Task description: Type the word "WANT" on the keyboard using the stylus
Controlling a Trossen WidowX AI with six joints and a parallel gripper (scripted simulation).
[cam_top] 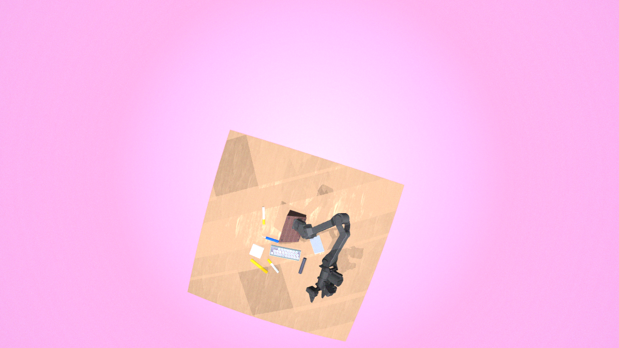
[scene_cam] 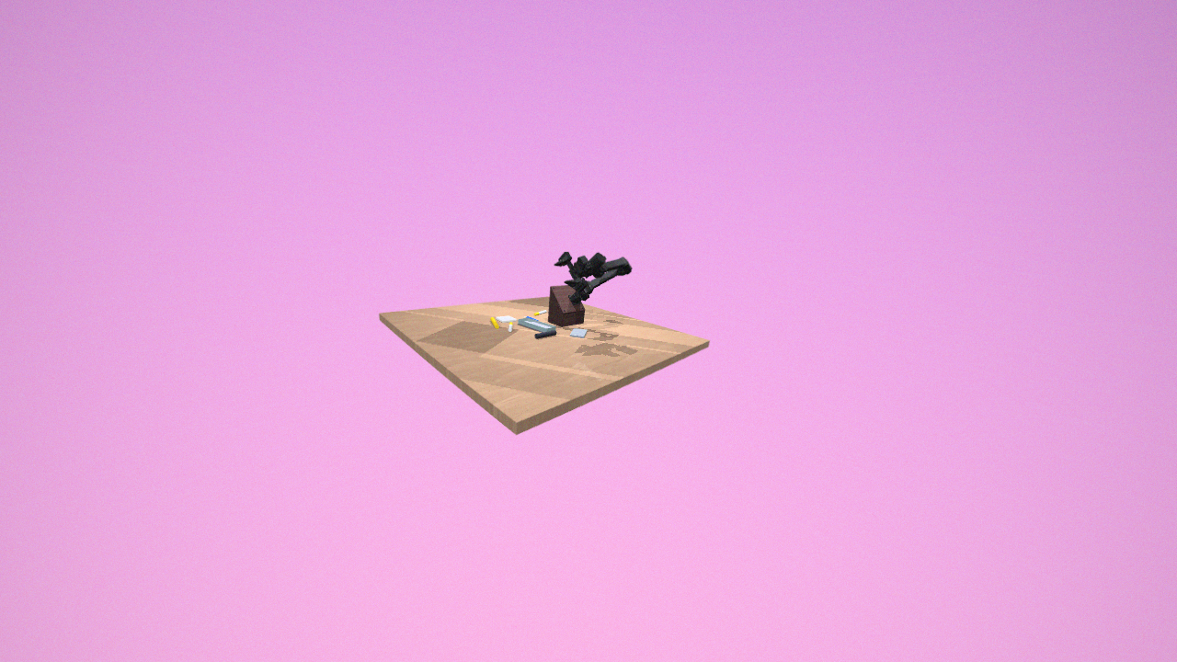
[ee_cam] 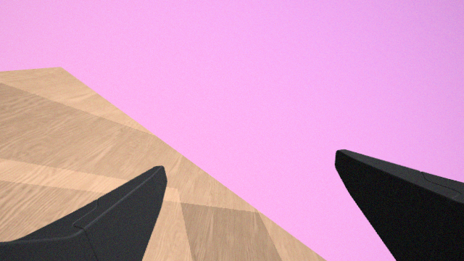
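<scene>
The gripper (cam_top: 312,294) hangs wide open and empty above the desk (cam_top: 346,203), so typing cannot begin while the dark stylus (cam_top: 302,265) lies flat just beside the keyboard (cam_top: 284,252).

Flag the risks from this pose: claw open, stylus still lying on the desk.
1. The claw is open and empty, away from the stylus; the wrist view shows only bare desk, so the approach may misalign.
2. Yellow and white pens lie near the keyboard; picking the wrong one is possible.
3. The stylus lies close to the keyboard edge, so a descending claw might nudge either.
</scene>
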